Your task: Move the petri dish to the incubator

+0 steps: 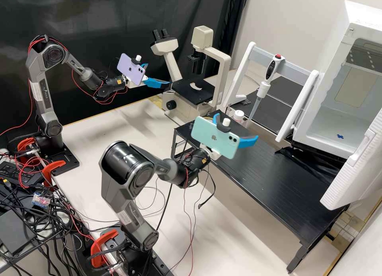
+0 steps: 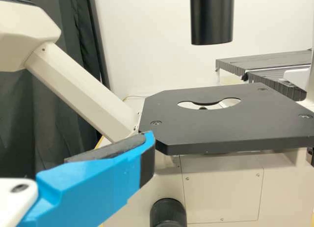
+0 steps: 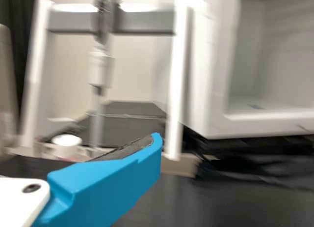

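Black curtain (image 1: 119,13) upper left of frame, pale wall upper right. White box-shaped incubator (image 1: 322,126) at right, ribbed white door (image 1: 356,166) open.

Best read on the petri dish (image 1: 340,136): on the black slatted table, hidden behind the right arm's phone in the high view. Out of sight, so can't confirm. If that's it, it's not yet at the destination.

Handling, my guess: light, stiff, thin-walled, slick, cracks if squeezed hard; any lid could slide. Take it across opposite sides of the rim, low, level, with light force. Don't pinch the top.

Tools: both empty as far as I can tell. Left gripper (image 1: 159,74), blue-fingered, is spread, by the cream microscope (image 1: 169,108) with its black stage (image 1: 183,91). Right gripper (image 1: 237,126), also blue, is spread over the black slatted table (image 1: 278,180).

Dish likely sits near the right gripper, hidden in the high view, apart from all 4 fingers.
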Available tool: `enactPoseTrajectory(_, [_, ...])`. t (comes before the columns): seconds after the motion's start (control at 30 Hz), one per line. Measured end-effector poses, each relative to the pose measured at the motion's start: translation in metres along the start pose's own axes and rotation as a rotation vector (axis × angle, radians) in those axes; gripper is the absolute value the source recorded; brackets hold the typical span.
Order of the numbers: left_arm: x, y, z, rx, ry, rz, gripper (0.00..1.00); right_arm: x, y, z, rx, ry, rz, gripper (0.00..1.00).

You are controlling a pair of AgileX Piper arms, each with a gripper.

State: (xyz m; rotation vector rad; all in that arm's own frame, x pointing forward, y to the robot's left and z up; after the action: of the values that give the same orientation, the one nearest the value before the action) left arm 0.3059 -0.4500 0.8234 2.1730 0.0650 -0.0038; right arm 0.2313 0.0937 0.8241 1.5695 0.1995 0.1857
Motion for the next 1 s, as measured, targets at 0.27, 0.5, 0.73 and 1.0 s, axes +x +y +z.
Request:
enactPoseTrajectory(0.27, [0.0, 0.0, 0.0, 0.0, 0.0, 0.0, 1.0, -0.007, -0.028, -0.035, -0.045, 0.089, -0.071, 1.0])
enactPoseTrajectory(0.5, [0.0, 0.0, 0.0, 0.0, 0.0, 0.0, 1.0, -0.006, -0.057, -0.036, -0.039, 0.027, -0.146, 1.0])
enactPoseTrajectory(0.73, [0.0, 0.0, 0.0, 0.0, 0.0, 0.0, 1.0, 0.004, -0.078, -0.028, -0.026, -0.048, -0.191, 1.0])
enactPoseTrajectory(1.0, [0.0, 0.0, 0.0, 0.0, 0.0, 0.0, 1.0, 0.014, -0.101, -0.026, -0.04, -0.096, -0.233, 1.0])
